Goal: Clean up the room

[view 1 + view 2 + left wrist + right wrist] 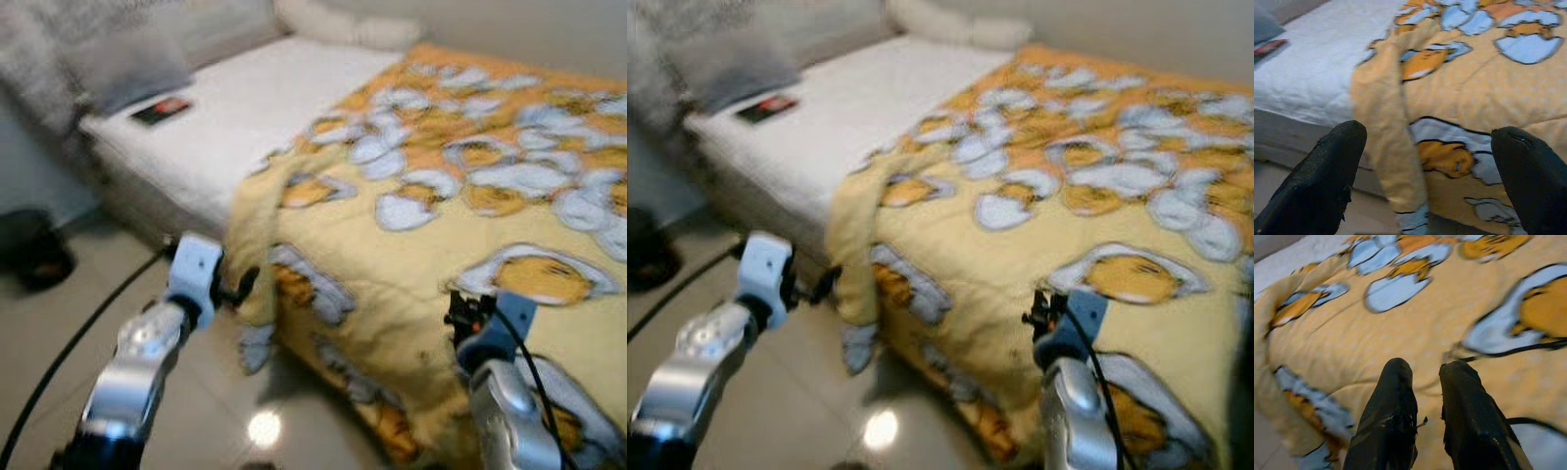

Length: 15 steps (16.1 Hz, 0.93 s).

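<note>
A yellow blanket (pixel 441 215) printed with white and orange cartoon shapes covers the right part of the bed and hangs over its near edge. Its folded corner (pixel 1386 122) droops beside the bare white mattress (pixel 235 108). My left gripper (pixel 240 286) is at that corner, just short of it. In the left wrist view its fingers (pixel 1327 176) stand wide open with the hanging fold between and beyond them. My right gripper (pixel 458 313) hovers low over the blanket's top near the bed's edge. Its fingers (pixel 1396 401) are close together with nothing held.
A flat dark-and-red item (pixel 162 110) lies on the mattress near a grey pillow (pixel 108 49). A white pillow (pixel 343 24) sits at the head. A dark object (pixel 34 250) rests on the glossy tiled floor (pixel 216 411) at left. A black cable (pixel 69 348) trails from my left arm.
</note>
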### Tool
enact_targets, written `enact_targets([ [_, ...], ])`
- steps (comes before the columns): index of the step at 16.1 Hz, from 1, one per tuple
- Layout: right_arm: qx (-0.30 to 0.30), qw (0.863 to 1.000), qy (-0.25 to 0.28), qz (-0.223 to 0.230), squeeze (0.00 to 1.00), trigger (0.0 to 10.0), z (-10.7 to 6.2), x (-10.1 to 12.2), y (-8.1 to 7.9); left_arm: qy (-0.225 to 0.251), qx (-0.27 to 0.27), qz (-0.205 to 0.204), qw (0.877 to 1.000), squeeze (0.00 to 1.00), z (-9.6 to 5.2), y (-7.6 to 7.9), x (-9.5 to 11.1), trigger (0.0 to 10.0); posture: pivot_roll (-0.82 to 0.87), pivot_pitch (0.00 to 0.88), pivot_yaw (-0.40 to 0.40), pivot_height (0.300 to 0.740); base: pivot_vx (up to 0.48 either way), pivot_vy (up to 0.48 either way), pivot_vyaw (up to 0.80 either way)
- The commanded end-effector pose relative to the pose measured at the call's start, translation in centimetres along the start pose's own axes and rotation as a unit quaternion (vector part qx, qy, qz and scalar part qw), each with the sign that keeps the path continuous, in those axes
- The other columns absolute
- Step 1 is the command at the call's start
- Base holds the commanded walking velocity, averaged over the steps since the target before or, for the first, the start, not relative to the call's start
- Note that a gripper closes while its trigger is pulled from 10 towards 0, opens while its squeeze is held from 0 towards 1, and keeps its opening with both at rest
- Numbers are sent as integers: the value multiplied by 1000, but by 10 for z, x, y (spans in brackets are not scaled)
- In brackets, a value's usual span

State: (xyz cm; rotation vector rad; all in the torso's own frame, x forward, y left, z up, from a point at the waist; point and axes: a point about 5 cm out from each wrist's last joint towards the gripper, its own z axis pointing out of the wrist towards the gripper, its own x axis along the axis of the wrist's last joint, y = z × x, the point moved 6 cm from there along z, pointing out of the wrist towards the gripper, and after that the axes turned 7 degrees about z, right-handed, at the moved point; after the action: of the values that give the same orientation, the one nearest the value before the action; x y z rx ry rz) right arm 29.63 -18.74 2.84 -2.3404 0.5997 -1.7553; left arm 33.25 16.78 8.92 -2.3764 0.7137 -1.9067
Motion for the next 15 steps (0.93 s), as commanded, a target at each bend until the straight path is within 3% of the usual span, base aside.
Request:
enact_targets([
  [1,3,1000,7,8,0,10000,2,5,-7,-1,6,3,1000,420,0,-4,0,10000,3,0,31,740,0,304,0],
  [15,-14,1000,4,12,0,10000,3,4,-7,7,4,-3,1000,424,5,-3,4,10000,-2,0,35,740,0,313,-57],
])
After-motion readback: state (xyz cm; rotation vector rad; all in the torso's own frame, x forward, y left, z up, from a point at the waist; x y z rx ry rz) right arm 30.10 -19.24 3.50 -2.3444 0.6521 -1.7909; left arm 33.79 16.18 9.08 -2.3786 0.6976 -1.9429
